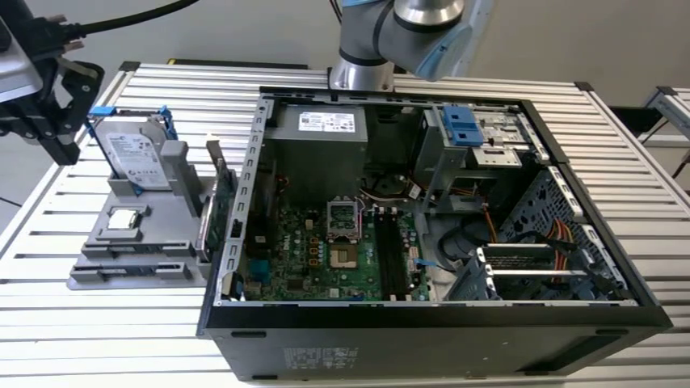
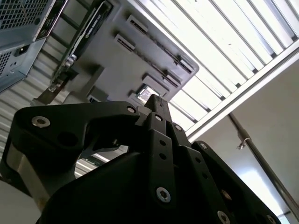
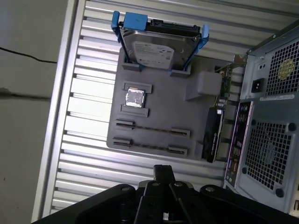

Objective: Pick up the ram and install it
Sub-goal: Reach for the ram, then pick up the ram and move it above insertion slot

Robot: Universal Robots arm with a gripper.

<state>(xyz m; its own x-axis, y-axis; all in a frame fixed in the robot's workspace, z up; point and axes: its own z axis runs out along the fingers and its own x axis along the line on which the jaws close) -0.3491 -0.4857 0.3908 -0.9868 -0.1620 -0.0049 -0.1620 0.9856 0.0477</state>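
Gripper (image 1: 61, 149) clenched on nothing, held at exterior view's far left, well apart from ram (image 1: 138, 265) | ram stood on edge in grey tray's (image 1: 92, 281) near slot, probably for easy pinching | not yet picked.

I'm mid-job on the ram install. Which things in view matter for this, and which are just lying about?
For the job:
- ram, on edge in the gray holder
- gripper, shut, near that holder
- open computer case
- its motherboard

Just lying about:
- hard drive
- processor chip
- expansion card
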